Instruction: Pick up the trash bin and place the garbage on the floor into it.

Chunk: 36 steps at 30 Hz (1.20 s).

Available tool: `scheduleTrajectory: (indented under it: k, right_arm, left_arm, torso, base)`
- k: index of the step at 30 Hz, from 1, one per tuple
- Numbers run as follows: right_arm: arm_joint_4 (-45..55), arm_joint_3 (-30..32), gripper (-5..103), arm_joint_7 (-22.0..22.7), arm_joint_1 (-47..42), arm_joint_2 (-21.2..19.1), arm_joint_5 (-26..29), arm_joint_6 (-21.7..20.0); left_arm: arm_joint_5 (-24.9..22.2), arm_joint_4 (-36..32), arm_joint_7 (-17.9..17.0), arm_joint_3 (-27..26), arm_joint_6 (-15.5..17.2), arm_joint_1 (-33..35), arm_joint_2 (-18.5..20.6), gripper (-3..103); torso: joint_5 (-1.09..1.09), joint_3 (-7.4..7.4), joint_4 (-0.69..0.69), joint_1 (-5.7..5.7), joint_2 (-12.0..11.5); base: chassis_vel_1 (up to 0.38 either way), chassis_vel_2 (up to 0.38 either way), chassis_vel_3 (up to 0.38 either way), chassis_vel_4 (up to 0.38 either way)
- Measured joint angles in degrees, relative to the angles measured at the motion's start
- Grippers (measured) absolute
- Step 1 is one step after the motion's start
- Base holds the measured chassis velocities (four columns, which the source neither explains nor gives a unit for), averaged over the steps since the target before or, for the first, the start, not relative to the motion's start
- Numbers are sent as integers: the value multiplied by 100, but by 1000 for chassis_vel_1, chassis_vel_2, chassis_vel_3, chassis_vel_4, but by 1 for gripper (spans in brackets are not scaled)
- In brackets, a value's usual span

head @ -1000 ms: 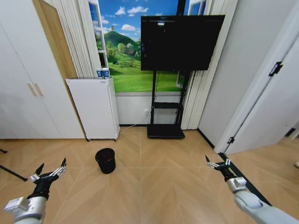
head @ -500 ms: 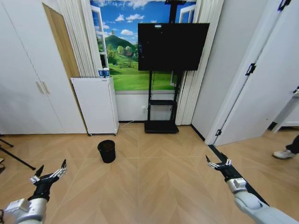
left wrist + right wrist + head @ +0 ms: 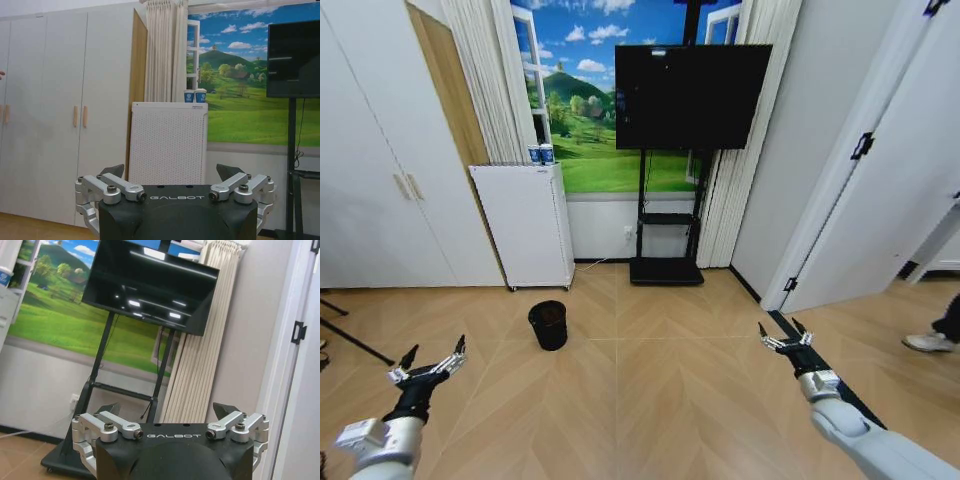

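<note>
The trash bin, small, black and round, stands on the wooden floor ahead and slightly to my left, in front of the white cabinet. The garbage is out of view. My left gripper hangs open at the lower left, well short of the bin and to its left, with nothing between its fingers. In the left wrist view the same gripper points at the cabinet. My right gripper is open at the lower right, far from the bin; the right wrist view has that gripper facing the TV stand.
A white cabinet with two blue-and-white cups on top stands behind the bin. A TV on a black stand is at the back centre. White wardrobe doors line the left, a door the right. A person's shoe shows far right.
The camera has shifted: the view pulled back and turned over the last second, so the bin looks smaller and farther. Both grippers hold about the same open pose.
</note>
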Motion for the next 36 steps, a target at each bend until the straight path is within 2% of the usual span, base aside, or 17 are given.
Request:
scheduleTrajectory:
  k: [4, 7, 14, 18, 20, 23, 24, 26, 29, 32, 33, 34, 35, 36]
  right_arm:
    - [136, -61, 100, 103, 117, -158, 254, -208]
    - [259, -79, 100, 223, 177, -194, 393, -404]
    - [409, -58, 100, 268, 152, -208, 373, -483]
    - [749, 75, 100, 391, 74, -258, 266, -585]
    - [1189, 143, 100, 595, 36, -285, 317, -776]
    - [1569, 91, 100, 816, 144, -277, 446, -1075]
    - [1753, -141, 100, 1028, 439, -187, 532, -1314]
    - [1784, -285, 100, 1126, 605, -126, 567, -1401]
    - [1780, -806, 100, 1499, 1176, 222, 590, -1634]
    - [1714, -971, 100, 1596, 1295, 373, 538, -1668]
    - [1633, -1142, 100, 1665, 1423, 519, 488, -1683]
    - [1321, -1640, 100, 1731, 1818, 899, 295, -1671]
    - [1129, -1872, 100, 1733, 1959, 1111, 155, -1624]
    - [1129, -1872, 100, 1733, 1959, 1111, 155, -1624]
  left_arm:
    - [-62, -112, -148, -1, 101, -39, 186, 100]
    - [-108, -232, -438, 93, 198, -212, 328, 100]
    - [-262, -440, -584, 9, 285, -172, 443, 100]
    - [-335, -790, -715, 2, 400, -106, 492, 100]
    - [-365, -1062, -846, 60, 535, -66, 559, 100]
    - [-399, -1129, -908, 147, 595, -137, 667, 100]
    - [-430, -981, -915, 254, 601, -335, 804, 100]
    - [-449, -865, -916, 308, 602, -477, 870, 100]
    - [-544, -350, -919, 614, 607, -1116, 1037, 100]
    - [-548, -211, -915, 717, 612, -1267, 1038, 100]
    - [-545, -128, -897, 769, 620, -1332, 1010, 100]
    - [-478, -45, -844, 781, 621, -1339, 859, 100]
    - [-434, 12, -840, 781, 618, -1340, 775, 100]
    - [-434, 12, -840, 781, 618, -1340, 775, 100]
  torso:
    - [-2, 0, 0, 1, 0]
    - [1, 0, -1, 1, 0]
    - [1, 0, -1, 0, 0]
    - [0, 0, 0, 0, 0]
    - [1, 0, -1, 0, 0]
    - [-1, -1, -1, -1, 1]
    - [-1, -1, -1, -1, 1]
    - [-2, -1, 0, -1, 1]
    - [-3, 0, 0, 0, 1]
    - [-4, 0, -1, 0, 1]
    - [-2, 0, -7, 0, 1]
    - [-1, 0, -2, 0, 1]
    - [-3, 0, 2, 0, 1]
    - [-3, 0, 2, 0, 1]
  base:
    - [0, 0, 0, 0]
    - [0, 0, 0, 0]
    - [0, 0, 0, 0]
    - [0, 0, 0, 0]
    - [0, 0, 0, 0]
    - [0, 0, 0, 0]
    - [0, 0, 0, 0]
    - [0, 0, 0, 0]
    - [0, 0, 0, 0]
    - [0, 0, 0, 0]
    - [0, 0, 0, 0]
    - [0, 0, 0, 0]
    - [0, 0, 0, 0]
    - [0, 0, 0, 0]
